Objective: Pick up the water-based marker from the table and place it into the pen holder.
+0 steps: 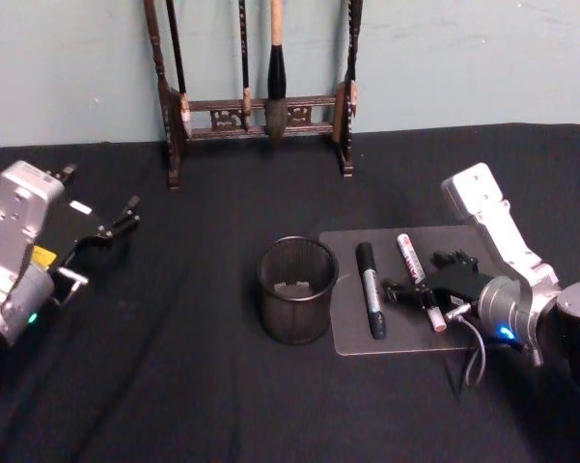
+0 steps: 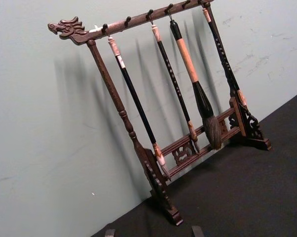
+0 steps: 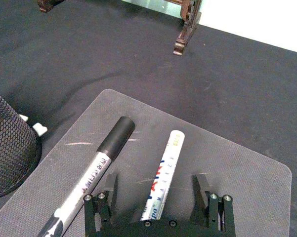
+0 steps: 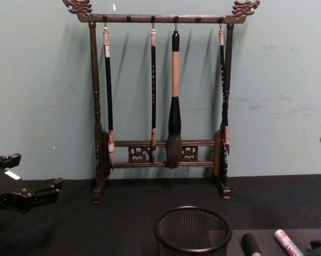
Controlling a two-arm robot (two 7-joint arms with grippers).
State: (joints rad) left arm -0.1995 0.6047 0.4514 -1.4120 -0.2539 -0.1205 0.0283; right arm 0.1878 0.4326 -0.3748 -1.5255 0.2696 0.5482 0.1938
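The right gripper (image 3: 157,186) is low over the grey mat (image 3: 237,163), its jaws wide on either side of the white marker (image 3: 169,153), which is probably the water-based marker. It lies flat and is not yet gripped. A black-capped marker (image 3: 101,163) lies just beside it, between it and the pen holder (image 1: 294,318). The holder stands on the table (image 1: 174,386) at the mat's left edge. The brush rack (image 1: 261,111) stands behind. The left gripper (image 1: 101,193) hangs far left, jaws apart.
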